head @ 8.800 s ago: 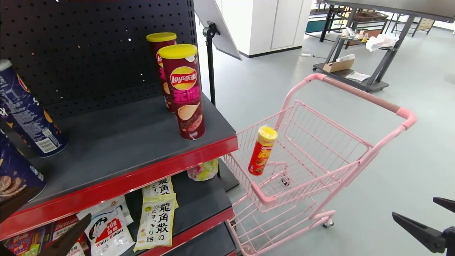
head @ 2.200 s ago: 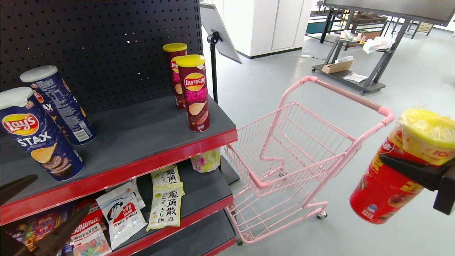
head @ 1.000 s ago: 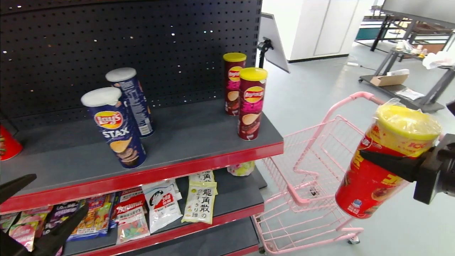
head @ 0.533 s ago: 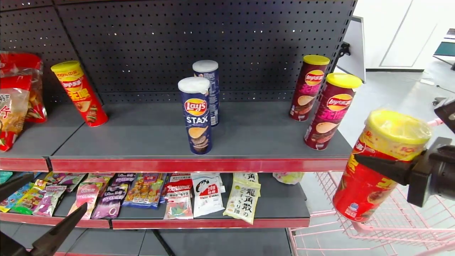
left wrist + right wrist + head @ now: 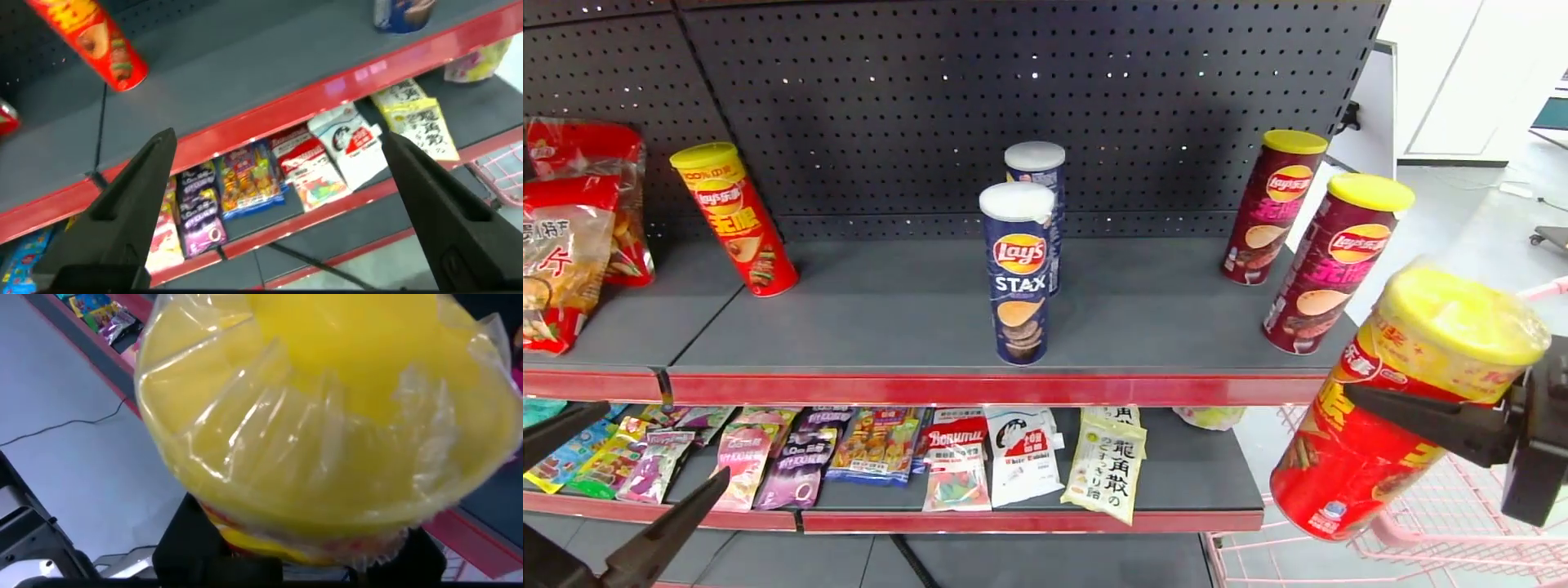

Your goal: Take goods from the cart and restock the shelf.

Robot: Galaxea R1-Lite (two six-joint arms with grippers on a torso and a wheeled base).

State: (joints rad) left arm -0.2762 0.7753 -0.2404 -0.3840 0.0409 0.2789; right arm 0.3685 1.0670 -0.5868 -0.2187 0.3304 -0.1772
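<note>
My right gripper (image 5: 1413,408) is shut on a red chip can (image 5: 1327,474) with a yellow lid under clear film (image 5: 343,400). It holds the can tilted, to the right of the shelf's end and over the pink cart (image 5: 1421,555). The grey upper shelf with its red front edge (image 5: 980,385) carries a matching red can (image 5: 734,219) leaning at the left. Two blue cans (image 5: 1017,269) stand in the middle and two maroon cans (image 5: 1339,261) at the right. My left gripper (image 5: 613,482) hangs open and empty low at the left, before the lower shelf (image 5: 278,204).
Snack bags (image 5: 564,237) sit at the upper shelf's far left. Several snack packets (image 5: 1021,453) lie along the lower shelf. A black pegboard (image 5: 1013,98) backs the shelf. Bare shelf shows between the red can and the blue cans, and between blue and maroon.
The head view has swung left from the cart to face the shelf. The can that stood in the cart 8.8 s ago is now in my right gripper, which was open then.
</note>
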